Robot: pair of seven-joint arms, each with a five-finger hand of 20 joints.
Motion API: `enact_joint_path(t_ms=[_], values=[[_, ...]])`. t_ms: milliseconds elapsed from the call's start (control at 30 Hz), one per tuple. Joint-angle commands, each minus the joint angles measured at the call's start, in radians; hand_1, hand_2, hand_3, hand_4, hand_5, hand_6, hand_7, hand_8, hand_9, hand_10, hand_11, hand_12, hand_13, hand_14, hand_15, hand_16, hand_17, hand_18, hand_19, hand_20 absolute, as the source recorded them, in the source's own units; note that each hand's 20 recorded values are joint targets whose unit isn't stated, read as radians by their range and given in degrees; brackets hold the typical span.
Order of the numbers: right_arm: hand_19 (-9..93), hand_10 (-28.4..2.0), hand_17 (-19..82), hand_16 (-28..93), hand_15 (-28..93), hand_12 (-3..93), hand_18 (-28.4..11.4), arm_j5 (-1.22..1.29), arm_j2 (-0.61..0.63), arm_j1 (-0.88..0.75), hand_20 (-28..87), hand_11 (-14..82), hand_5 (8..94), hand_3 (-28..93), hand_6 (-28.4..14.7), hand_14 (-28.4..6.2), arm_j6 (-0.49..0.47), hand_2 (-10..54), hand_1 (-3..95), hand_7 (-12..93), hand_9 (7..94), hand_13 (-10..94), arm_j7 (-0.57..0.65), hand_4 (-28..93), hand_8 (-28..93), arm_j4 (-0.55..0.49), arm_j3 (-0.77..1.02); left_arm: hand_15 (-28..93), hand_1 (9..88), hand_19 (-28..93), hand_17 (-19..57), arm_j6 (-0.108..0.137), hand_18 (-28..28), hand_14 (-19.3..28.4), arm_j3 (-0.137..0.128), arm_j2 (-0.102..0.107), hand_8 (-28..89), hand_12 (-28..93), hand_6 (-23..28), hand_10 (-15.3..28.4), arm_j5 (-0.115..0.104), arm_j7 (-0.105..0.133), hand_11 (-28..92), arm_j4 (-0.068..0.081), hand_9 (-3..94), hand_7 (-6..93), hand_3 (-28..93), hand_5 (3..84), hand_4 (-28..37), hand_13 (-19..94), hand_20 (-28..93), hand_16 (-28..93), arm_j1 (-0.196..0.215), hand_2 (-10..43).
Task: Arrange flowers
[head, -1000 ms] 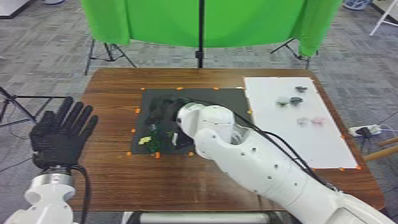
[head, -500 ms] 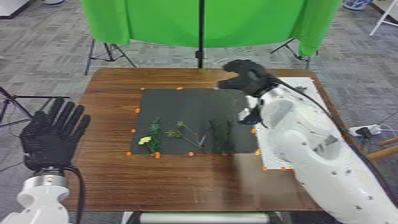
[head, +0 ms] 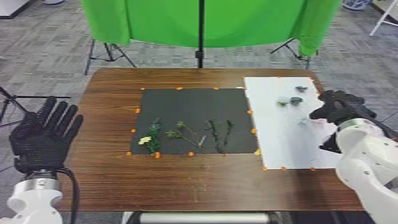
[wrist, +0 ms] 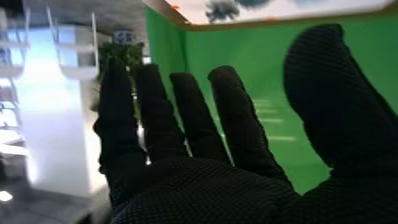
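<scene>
My right hand (head: pixel 341 106) is over the right part of the white sheet in the head view, beside the pale flowers (head: pixel 311 122). Its straight fingers and thumb (wrist: pixel 195 185) stand apart in the right wrist view, holding nothing. Several stems lie on the black mat: a green one with a yellow bloom (head: pixel 145 140), a branching one (head: pixel 181 125) and dark ones (head: pixel 228 134). Dark green flower heads (head: pixel 296 101) rest on the white sheet. My left hand (head: pixel 43 135), fingers straight, is off the table's left edge.
The black mat (head: pixel 191 107) lies mid-table with orange marks round it. To its right is the white sheet (head: pixel 280 150). Brown wood (head: pixel 160 185) runs along the near side. A green cloth (head: pixel 160 22) hangs behind the table.
My right hand has moved right, from over the black mat to the white sheet's right side, uncovering the stems and flower heads. My left hand has shifted slightly left.
</scene>
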Motion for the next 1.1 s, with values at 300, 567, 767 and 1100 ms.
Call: enact_joint_path(t_ms=[300, 567, 767, 1100], values=[[74, -12.7, 16, 19, 35, 12.1, -23.0, -0.022, 0.023, 0.082, 36, 10.4, 44.2, 79, -3.9, -15.7, -0.059, -9.5, 44.7, 12, 41.5, 36, -0.072, -28, -11, 0.110, -0.127, 25, 25.2, 22, -3.8, 0.012, 12.1, 12.9, 0.029, -0.005, -7, 11, 8.4, 13.2, -0.005, 0.001, 14, 0.003, 31.5, 7.9, 81, 41.2, -28.2, 26, 14, -3, 0.003, 14.1], [81, -11.5, 24, 17, 47, 12.9, -21.7, -0.085, 0.022, 0.162, 44, 14.7, 56.4, 74, -1.0, -13.1, 0.158, -9.5, 56.0, 16, 55.4, 46, -0.076, -28, -13, 0.274, -0.275, 25, 25.5, 22, -3.8, 0.015, 12.1, 13.0, 0.033, -0.010, -7, 11, 8.4, 13.4, -0.007, -0.006, 14, 0.011, 31.5, 7.9, 81, 41.3, -28.2, 26, 14, -3, -0.001, 14.2], [82, -9.8, 28, 38, 41, 32.6, -19.7, -0.129, 0.023, 0.158, 46, 6.3, 75.5, 61, 0.6, -9.6, 0.317, -9.5, 66.3, 27, 81.2, 60, -0.105, -28, 0, 0.257, -0.309, 25, 25.6, 22, -3.8, 0.013, 12.1, 13.0, 0.031, -0.012, -7, 11, 8.4, 13.3, -0.003, -0.007, 14, 0.009, 31.4, 7.9, 81, 41.3, -28.2, 26, 14, -3, 0.004, 14.3], [82, -10.5, 28, 40, 40, 33.2, -19.9, 0.004, -0.064, 0.409, 46, 5.2, 76.2, 64, 0.1, -9.3, 0.229, -9.5, 65.0, 31, 82.1, 61, -0.149, -28, 4, 0.120, -0.451, 25, 25.7, 22, -3.7, 0.017, 12.0, 13.0, 0.044, -0.011, -7, 11, 8.4, 13.4, -0.005, -0.014, 14, 0.008, 31.5, 7.9, 81, 41.3, -28.2, 26, 14, -3, 0.009, 14.2]])
